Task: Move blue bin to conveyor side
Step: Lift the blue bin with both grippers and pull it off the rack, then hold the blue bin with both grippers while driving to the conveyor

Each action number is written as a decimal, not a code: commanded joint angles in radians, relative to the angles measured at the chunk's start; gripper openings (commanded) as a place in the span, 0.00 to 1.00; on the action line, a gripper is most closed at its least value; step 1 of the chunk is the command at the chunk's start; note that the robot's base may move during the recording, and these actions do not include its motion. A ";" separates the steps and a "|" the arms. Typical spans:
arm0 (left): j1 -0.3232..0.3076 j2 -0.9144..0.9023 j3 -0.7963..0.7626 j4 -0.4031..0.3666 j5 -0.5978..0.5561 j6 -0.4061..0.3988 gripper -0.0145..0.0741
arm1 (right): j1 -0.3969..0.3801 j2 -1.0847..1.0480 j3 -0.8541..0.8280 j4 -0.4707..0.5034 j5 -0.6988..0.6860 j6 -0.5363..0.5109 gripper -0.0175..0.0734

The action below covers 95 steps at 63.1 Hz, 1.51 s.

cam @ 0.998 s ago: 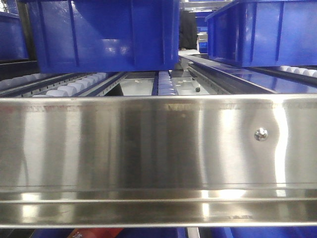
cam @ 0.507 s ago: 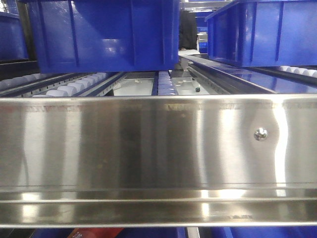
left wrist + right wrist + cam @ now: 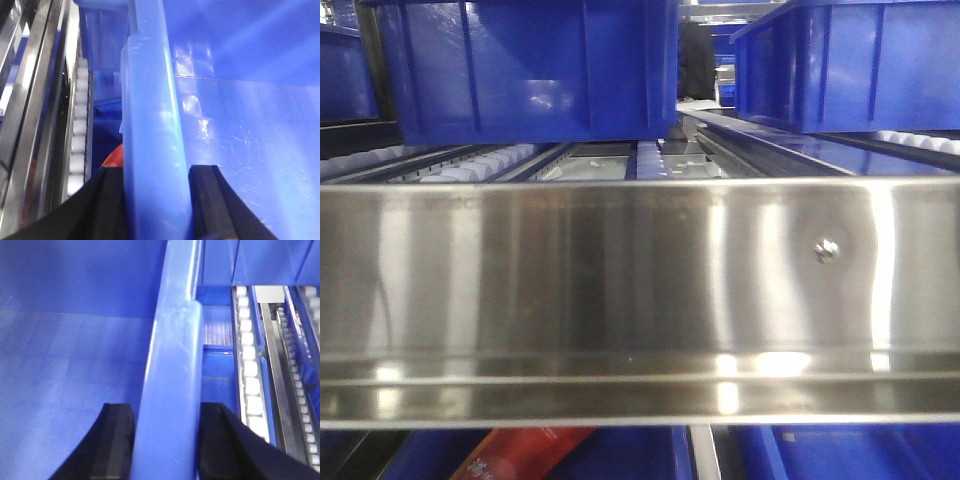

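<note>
We have our left fingers (image 3: pixel 209 197) closed on the thick rim of the large, glossy blue bin (image 3: pixel 60 340) at its left wall, and our right fingers (image 3: pixel 116 440) gripping the opposite rim likewise. The bin lies just beside white roller tracks (image 3: pixel 250 375), near the shiny stainless-steel shelf rail (image 3: pixel 620 280).

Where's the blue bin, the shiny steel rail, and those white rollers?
blue bin (image 3: pixel 155 145): left wrist view, on its thick top rim.
steel rail (image 3: pixel 620 280): front view, on its flat shiny face.
white rollers (image 3: pixel 250 371): right wrist view, on one roller in the row.
</note>
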 commanded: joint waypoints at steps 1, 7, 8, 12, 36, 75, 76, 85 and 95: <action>0.004 -0.022 -0.012 0.055 -0.093 0.015 0.14 | -0.005 -0.023 -0.011 -0.080 -0.097 -0.022 0.10; 0.004 -0.022 -0.012 0.055 -0.093 0.015 0.14 | -0.005 -0.023 -0.011 -0.080 -0.097 -0.022 0.10; 0.004 -0.022 -0.012 0.055 -0.093 0.015 0.14 | -0.005 -0.023 -0.011 -0.080 -0.097 -0.022 0.10; 0.004 -0.022 -0.012 0.055 -0.093 0.015 0.14 | -0.005 -0.023 -0.011 -0.080 -0.097 -0.022 0.10; 0.004 -0.022 -0.012 0.055 -0.093 0.015 0.14 | -0.005 -0.023 -0.011 -0.080 -0.097 -0.022 0.10; 0.004 -0.044 -0.012 0.056 -0.093 0.015 0.14 | -0.005 -0.023 -0.011 -0.080 -0.145 -0.022 0.10; 0.004 -0.044 -0.012 0.056 -0.093 0.015 0.14 | -0.005 -0.023 -0.011 -0.080 -0.145 -0.022 0.10; 0.004 -0.044 -0.012 0.056 -0.093 0.015 0.14 | -0.005 -0.023 -0.011 -0.080 -0.145 -0.022 0.10; 0.004 -0.044 -0.012 0.058 -0.093 0.015 0.14 | -0.005 -0.023 -0.011 -0.080 -0.145 -0.022 0.10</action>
